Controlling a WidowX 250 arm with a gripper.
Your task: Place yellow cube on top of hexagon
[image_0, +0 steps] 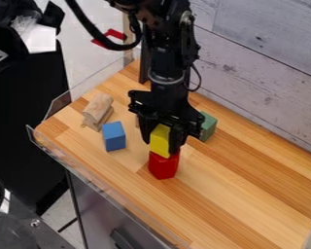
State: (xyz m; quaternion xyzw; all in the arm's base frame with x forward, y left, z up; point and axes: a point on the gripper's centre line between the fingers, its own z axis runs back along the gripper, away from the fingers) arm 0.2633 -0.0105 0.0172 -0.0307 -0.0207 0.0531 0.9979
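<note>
Jaws closed on yellow cube [159, 140], partly covering it; red hexagon [163, 167] beneath, top obscured, contact unclear.

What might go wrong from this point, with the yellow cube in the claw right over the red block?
The yellow cube looks slightly tilted in the claw, so it may settle unevenly on the red block and slide off when released.

The fingertips sit close to the red block's top, so opening or lowering further might nudge it out from under the cube.

The green block appears close beside the claw; a sideways move that way could bump it.
</note>
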